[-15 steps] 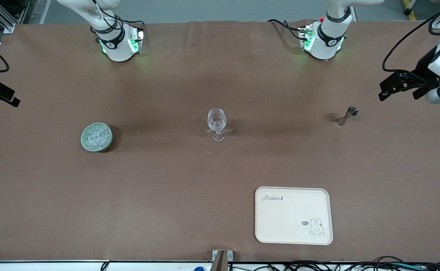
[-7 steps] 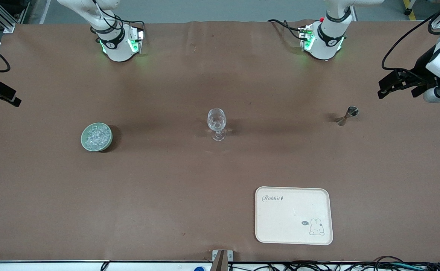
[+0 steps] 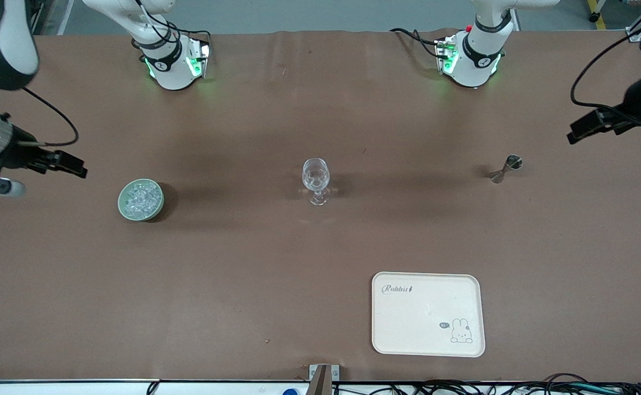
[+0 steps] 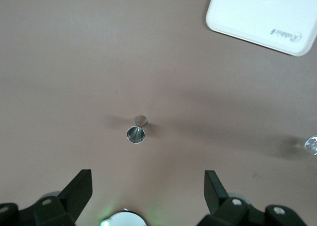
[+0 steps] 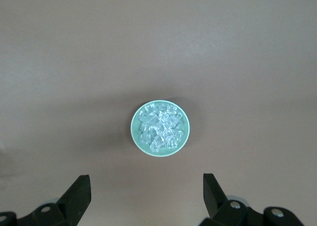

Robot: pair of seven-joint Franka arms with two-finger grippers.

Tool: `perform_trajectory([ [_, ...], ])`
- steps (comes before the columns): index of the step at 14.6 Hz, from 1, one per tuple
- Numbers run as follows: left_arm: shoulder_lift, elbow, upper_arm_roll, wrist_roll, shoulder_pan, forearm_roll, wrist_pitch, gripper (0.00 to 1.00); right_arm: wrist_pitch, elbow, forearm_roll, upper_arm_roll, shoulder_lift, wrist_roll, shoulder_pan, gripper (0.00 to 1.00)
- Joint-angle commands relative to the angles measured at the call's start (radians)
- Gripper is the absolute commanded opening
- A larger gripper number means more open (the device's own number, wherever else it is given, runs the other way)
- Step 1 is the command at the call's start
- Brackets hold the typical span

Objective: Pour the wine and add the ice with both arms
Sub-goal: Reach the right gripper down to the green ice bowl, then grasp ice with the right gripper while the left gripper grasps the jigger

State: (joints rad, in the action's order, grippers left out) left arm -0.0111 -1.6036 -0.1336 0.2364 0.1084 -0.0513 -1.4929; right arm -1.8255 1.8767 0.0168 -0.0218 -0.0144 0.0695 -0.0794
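The ice [image 3: 141, 198] is heaped in a small green bowl [image 3: 121, 204] toward the right arm's end of the table. A clear stemmed glass [image 3: 316, 176] stands upright at the table's middle. A small steel jigger [image 3: 505, 168] stands toward the left arm's end. My right gripper [image 3: 77, 167] is open and empty, in the air beside the bowl. The right wrist view shows the ice [image 5: 161, 127] between and ahead of that gripper [image 5: 146, 191]. My left gripper [image 3: 576, 134] is open and empty, in the air near the jigger [image 4: 136, 132], as the left wrist view shows [image 4: 148, 186].
A cream tray [image 3: 427, 314] with a rabbit drawing lies near the front camera's edge, toward the left arm's end; it also shows in the left wrist view [image 4: 267, 18]. The arms' green-lit bases [image 3: 173, 66] [image 3: 471, 60] stand along the table's edge farthest from the camera.
My right gripper has swung in from the table's end toward the ice bowl. My left gripper has drawn back a little toward its end of the table. Nothing on the table moved.
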Motion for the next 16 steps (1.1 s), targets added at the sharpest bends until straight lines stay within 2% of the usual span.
perform_trajectory([
  [1,0.069,0.007,-0.142,0.017,0.011,-0.122,0.006,1.0,-0.171,0.186,0.0,-0.003,0.031,0.0,-0.002,1.0],
  [4,0.16,-0.021,-0.256,0.04,0.008,-0.225,0.006,1.0,-0.381,0.349,-0.006,-0.004,0.031,0.0,0.003,1.0],
  [7,0.276,-0.027,-0.389,0.055,0.002,-0.39,0.008,1.0,-0.529,0.446,-0.021,-0.004,0.004,-0.002,0.012,1.0],
  [9,0.33,-0.056,-0.461,0.09,0.008,-0.471,0.022,1.0,-0.567,0.464,-0.024,-0.004,-0.033,-0.002,0.012,0.99],
  [11,0.41,-0.082,-0.501,0.113,0.01,-0.56,0.039,1.0,-0.619,0.489,-0.037,-0.004,-0.067,-0.002,0.013,0.95],
  [13,0.48,-0.084,-0.537,0.124,-0.004,-0.625,0.069,1.0,-0.67,0.515,-0.038,-0.003,-0.085,-0.002,0.013,0.88],
  [16,0.594,-0.085,-0.615,0.123,-0.006,-0.732,0.189,1.0,-0.73,0.519,-0.038,-0.001,-0.136,-0.002,0.009,0.78],
])
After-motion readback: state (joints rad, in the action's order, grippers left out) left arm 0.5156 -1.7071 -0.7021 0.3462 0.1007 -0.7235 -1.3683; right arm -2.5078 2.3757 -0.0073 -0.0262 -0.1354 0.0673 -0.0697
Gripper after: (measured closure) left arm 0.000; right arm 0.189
